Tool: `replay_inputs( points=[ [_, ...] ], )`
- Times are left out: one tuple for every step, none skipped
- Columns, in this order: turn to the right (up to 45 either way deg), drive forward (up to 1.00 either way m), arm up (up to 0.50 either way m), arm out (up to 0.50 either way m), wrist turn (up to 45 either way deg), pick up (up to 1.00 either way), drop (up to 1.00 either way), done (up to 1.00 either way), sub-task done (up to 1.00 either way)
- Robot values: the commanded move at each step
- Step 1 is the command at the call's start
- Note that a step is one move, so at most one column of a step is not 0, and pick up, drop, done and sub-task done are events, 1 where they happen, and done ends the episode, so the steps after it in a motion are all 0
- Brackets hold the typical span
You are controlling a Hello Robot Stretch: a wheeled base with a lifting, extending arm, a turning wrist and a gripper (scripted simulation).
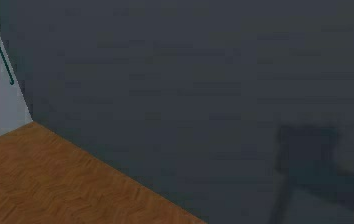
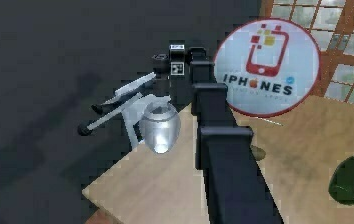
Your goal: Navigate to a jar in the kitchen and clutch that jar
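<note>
Ahead, a dark wall (image 1: pixel 185 80) meets wooden floor (image 1: pixel 55 180); sideways, the pincer (image 2: pixel 90 125), its spread impossible to tell, hangs near the silvery jar (image 2: pixel 160 128) at the bench's (image 2: pixel 145 190) edge, with the grasp seemingly under way and finer alignment probably needed.

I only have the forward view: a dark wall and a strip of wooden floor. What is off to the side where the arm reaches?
Observer: A light wooden table, with the robot's dark arm stretched out over it.
Visitor: Any jar there?
Observer: Yes, a rounded silvery jar right by the claw, at the table's corner. I cannot tell whether the claw holds it.
Visitor: Anything else on that side?
Observer: A round white sign with a red phone drawing, beyond the arm.
</note>
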Motion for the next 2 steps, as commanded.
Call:
replay_inputs(
  points=[
    [0.0,0.0,0.0,0.0,45.0,0.0,0.0,0.0,0.0],
    [0.0,0.0,0.0,0.0,24.0,0.0,0.0,0.0,0.0]
  ],
)
